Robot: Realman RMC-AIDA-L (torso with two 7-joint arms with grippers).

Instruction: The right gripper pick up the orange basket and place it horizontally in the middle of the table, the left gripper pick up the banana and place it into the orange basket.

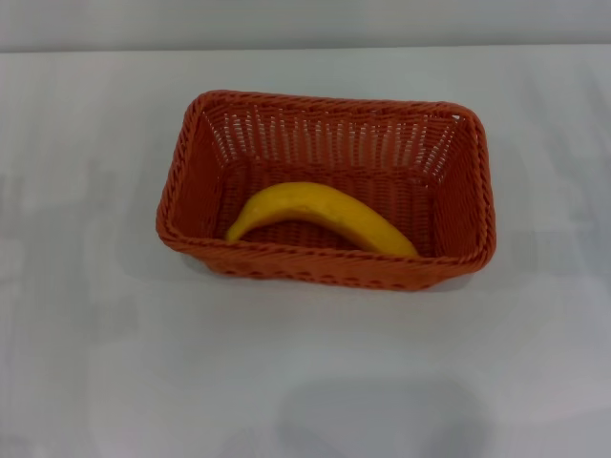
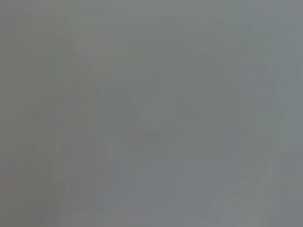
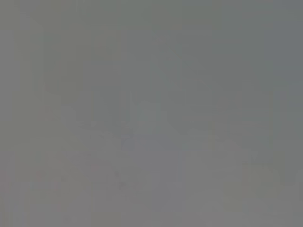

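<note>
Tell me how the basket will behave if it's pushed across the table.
The basket would likely slide, not tip: it looks low and wide. Its open weave suggests it's light, so a nudge may move it easily. The curved banana inside may rock or shift.

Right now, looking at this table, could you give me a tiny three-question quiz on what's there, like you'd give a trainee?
1. True or false: the banana lies inside the orange basket.
2. What does the basket stand on: A) a white table, B) a green tray, C) a chair?
3. Fill in: the number of robot hands visible in the head view is ____.

Key: 1 true. 2 A. 3 zero; neither the left hand nor the right hand shows in any view.
</note>
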